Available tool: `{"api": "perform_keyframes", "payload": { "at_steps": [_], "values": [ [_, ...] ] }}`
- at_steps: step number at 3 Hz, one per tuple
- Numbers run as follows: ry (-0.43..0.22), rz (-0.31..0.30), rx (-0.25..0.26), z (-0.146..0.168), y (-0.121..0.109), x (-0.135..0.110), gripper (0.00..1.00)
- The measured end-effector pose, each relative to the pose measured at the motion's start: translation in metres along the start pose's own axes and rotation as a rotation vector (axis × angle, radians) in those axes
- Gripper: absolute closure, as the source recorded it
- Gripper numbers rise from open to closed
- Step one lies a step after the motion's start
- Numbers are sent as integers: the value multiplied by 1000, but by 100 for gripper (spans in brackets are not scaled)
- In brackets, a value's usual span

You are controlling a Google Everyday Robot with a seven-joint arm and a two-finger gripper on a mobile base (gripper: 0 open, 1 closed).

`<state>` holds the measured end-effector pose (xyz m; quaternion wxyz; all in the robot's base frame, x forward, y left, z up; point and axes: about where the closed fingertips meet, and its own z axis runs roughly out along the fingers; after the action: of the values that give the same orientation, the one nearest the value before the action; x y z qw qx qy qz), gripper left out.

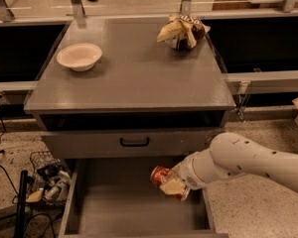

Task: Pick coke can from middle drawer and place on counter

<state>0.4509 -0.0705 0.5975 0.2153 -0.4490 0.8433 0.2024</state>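
Okay, I see the gripper (pixel 173 186) low over the right side of the open drawer (pixel 119 202), fingers clamped on the can (pixel 160 174). Can is tilted, top end pointing up-left, inside the drawer's outline near the right wall; I can't tell if it touches the floor. White arm (pixel 238 157) comes in from the right. Just above, a closed drawer front (pixel 89 143) with a black handle (pixel 134 142). Counter (pixel 134 73) sits on top: white bowl (pixel 79 56) at back-left, crumpled snack bag (pixel 183 30) at back-right, well apart. Wire basket (pixel 49 182) of clutter on the floor, left of the drawer.
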Motion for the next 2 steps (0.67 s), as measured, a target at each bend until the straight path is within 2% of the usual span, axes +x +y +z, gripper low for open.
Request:
{"api": "perform_keyframes", "payload": {
  "at_steps": [2],
  "values": [
    [-3, 2, 109, -71, -9, -13, 100]
  ]
}}
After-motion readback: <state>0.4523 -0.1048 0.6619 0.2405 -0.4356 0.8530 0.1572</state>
